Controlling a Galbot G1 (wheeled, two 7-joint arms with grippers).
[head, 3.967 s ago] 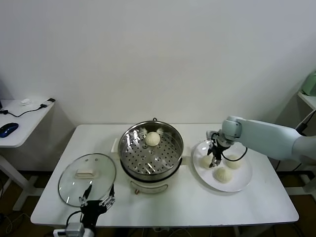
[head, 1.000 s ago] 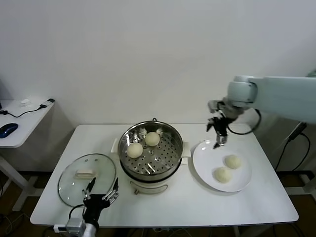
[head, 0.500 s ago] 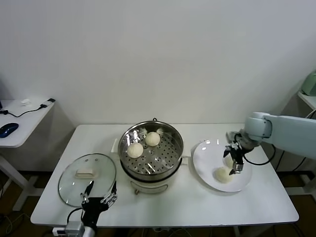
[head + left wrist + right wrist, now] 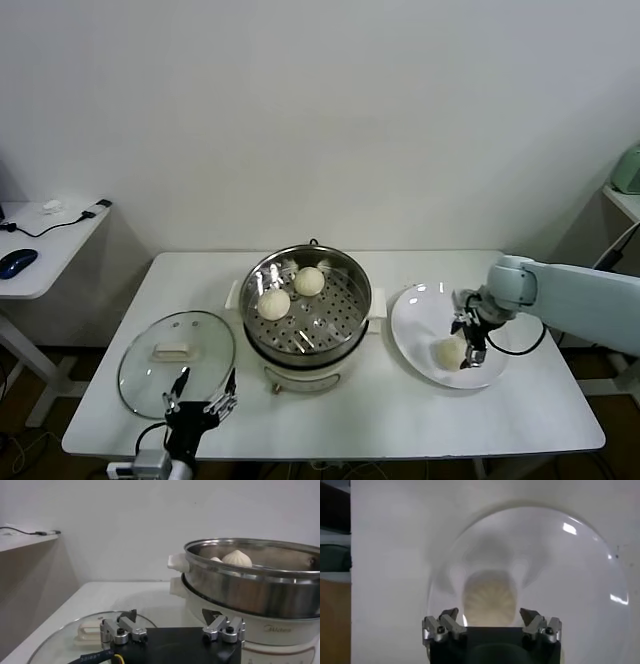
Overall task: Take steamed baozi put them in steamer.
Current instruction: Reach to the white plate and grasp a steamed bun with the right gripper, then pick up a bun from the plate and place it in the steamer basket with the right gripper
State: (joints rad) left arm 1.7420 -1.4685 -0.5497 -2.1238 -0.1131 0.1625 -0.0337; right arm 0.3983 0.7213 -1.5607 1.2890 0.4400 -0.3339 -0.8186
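Over the white plate (image 4: 424,310), right end effector (image 4: 472,335) fingers apart around a baozi (image 4: 489,597), not clamped

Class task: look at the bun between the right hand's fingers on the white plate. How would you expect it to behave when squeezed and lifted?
The bun looks like soft pleated dough, so it probably dents under a firm squeeze. Its domed shape suggests it could roll on the smooth plate if nudged. The open right hand straddles it, so it is likely light enough to lift easily.

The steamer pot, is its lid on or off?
Off. The steamer stands open with two baozi inside; the glass lid lies beside it.
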